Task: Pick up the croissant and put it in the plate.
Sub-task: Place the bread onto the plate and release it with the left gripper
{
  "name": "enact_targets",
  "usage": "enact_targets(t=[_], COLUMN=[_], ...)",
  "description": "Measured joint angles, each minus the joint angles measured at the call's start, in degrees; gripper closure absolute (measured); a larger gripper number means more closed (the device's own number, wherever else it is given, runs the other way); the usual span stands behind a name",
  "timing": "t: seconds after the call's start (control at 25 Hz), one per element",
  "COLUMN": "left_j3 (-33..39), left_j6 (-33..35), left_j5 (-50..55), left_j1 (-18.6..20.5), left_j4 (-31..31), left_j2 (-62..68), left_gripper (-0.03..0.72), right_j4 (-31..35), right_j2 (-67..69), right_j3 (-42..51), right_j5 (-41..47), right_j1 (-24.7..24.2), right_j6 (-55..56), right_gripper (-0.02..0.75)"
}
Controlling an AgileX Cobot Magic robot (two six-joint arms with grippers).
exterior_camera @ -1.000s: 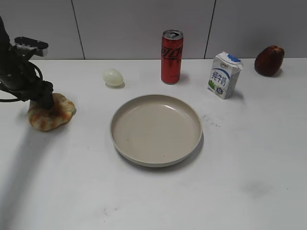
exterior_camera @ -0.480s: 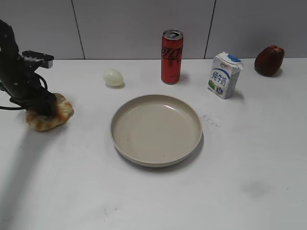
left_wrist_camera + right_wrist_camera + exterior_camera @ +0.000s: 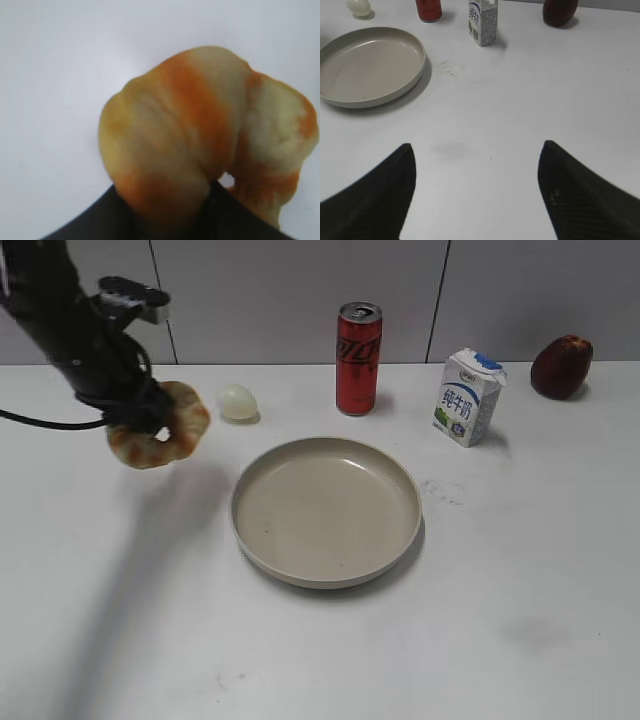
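My left gripper (image 3: 143, 412) is shut on the croissant (image 3: 170, 435), a tan ring with orange-brown stripes, and holds it in the air left of the plate (image 3: 325, 570). The croissant fills the left wrist view (image 3: 200, 135), with the dark jaws (image 3: 170, 212) under it. The beige plate lies at the table's middle and shows at the upper left of the right wrist view (image 3: 415, 65). My right gripper (image 3: 476, 165) is open and empty over bare table; it is out of the exterior view.
A pale egg (image 3: 237, 401) lies just right of the held croissant. A red can (image 3: 358, 358), a milk carton (image 3: 468, 397) and a dark red fruit (image 3: 561, 366) stand along the back. A grey wall rises behind.
My left gripper has lifted the croissant off the table at the far left and carried it up and to the right, toward the egg and plate. Nothing else moved.
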Motion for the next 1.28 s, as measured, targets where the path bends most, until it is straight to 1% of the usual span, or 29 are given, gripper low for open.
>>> enact_targets(t=[0.16, 0.28, 0.36, 0.44, 0.52, 0.6, 0.68, 0.76, 0.8, 0.84, 0.96, 1.08, 1.16, 1.28], left_j3=[-0.1, -0.1, -0.1, -0.1, -0.1, -0.1, -0.1, 0.0, 0.0, -0.1, -1.8, -5.8, -9.5, -15.8], left_j6=[0.0, 0.0, 0.0, 0.0, 0.1, 0.1, 0.1, 0.1, 0.1, 0.2, 0.2, -1.2, -3.1, -6.7], left_j5=[-2.2, -7.0, -11.4, -14.0, -15.1, -15.6, -15.7, -15.5, -15.1, -14.5, -9.1, -1.7, 2.4, 9.0], left_j1=[-9.6, -17.2, -20.7, -23.0, -24.0, -24.2, -24.2, -24.0, -24.0, -23.9, -23.9, -23.2, -21.9, -18.3], left_j4=[-1.0, -1.2, -1.8, -2.7, -2.8, -2.8, -2.8, -2.9, -3.1, -3.2, -3.0, -1.8, -0.4, 2.0], left_j2=[-0.6, -0.6, 0.5, 2.3, 4.6, 6.6, 8.1, 8.6, 8.6, 8.6, 7.9, 6.1, 4.4, 1.7], left_gripper=[0.476, 0.476, 0.475, 0.463, 0.417, 0.324, 0.193, 0.097, 0.067, 0.050, 0.031, 0.029, 0.031, 0.043], right_j4=[0.0, 0.0, 0.0, 0.0, 0.0, 0.0, 0.0, 0.0, 0.0, 0.0, 0.0, 0.0, 0.0, 0.0], right_j2=[0.0, 0.0, 0.0, 0.0, 0.0, 0.0, 0.0, 0.0, 0.0, 0.0, 0.0, 0.0, 0.0, 0.0], right_j3=[0.0, 0.0, 0.0, 0.0, 0.0, 0.0, 0.0, 0.0, 0.0, 0.0, 0.0, 0.0, 0.0, 0.0], right_j5=[0.0, 0.0, 0.0, 0.0, 0.0, 0.0, 0.0, 0.0, 0.0, 0.0, 0.0, 0.0, 0.0, 0.0], right_j1=[0.0, 0.0, 0.0, 0.0, 0.0, 0.0, 0.0, 0.0, 0.0, 0.0, 0.0, 0.0, 0.0, 0.0], right_j6=[0.0, 0.0, 0.0, 0.0, 0.0, 0.0, 0.0, 0.0, 0.0, 0.0, 0.0, 0.0, 0.0, 0.0], right_gripper=[0.166, 0.166, 0.166, 0.166, 0.166, 0.166, 0.167, 0.167, 0.167, 0.167, 0.167, 0.167, 0.167, 0.167])
